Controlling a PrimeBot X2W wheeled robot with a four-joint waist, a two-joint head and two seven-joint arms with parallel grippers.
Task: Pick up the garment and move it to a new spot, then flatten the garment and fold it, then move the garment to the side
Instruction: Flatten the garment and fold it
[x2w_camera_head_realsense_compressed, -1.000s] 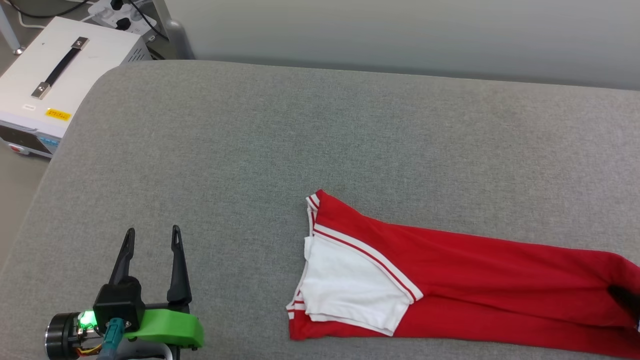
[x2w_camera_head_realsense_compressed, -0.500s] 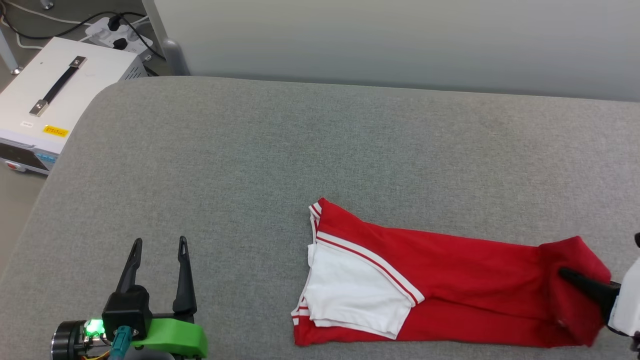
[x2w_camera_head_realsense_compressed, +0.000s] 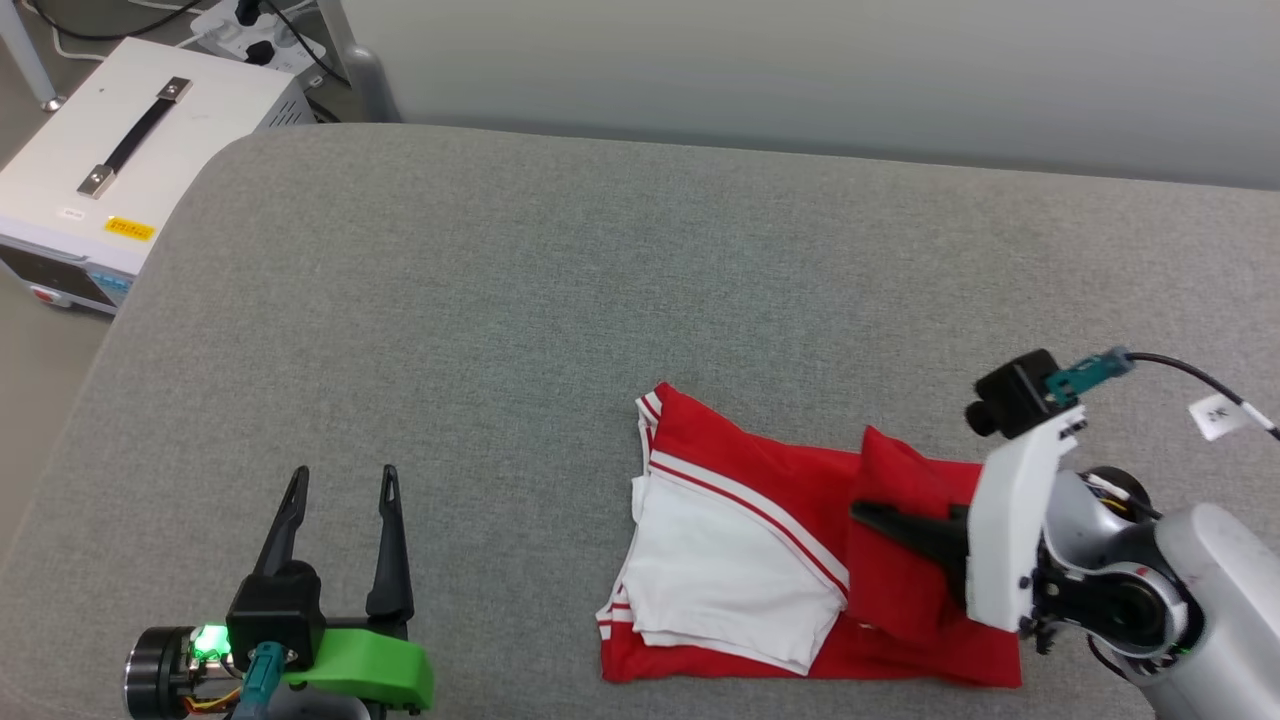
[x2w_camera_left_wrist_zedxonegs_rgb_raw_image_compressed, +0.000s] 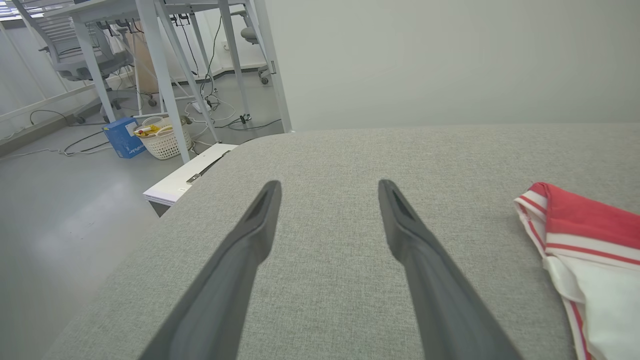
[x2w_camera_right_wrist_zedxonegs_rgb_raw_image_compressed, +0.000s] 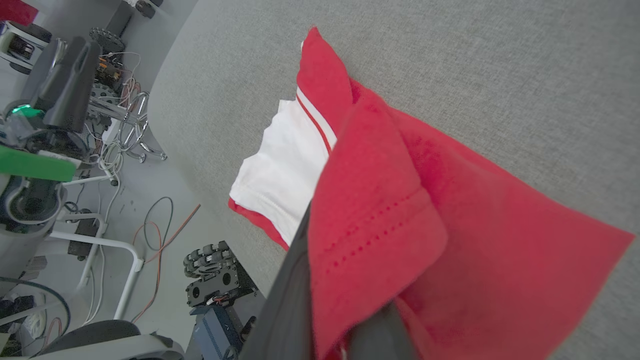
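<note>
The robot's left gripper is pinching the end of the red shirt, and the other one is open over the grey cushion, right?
No. The right gripper pinches the end of the red shirt; the left gripper is open over the grey cushion. The head view shows it.

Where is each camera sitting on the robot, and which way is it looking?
Head view: on the robot's head, looking forward and down at the grey padded surface; the open left hand and the right hand gripping the garment show.
Left wrist view: on the left wrist, looking along its two fingers across the surface toward a wall.
Right wrist view: on the right wrist, looking down at the gripped garment; its finger shows.
Shared: all three show the garment.
</note>
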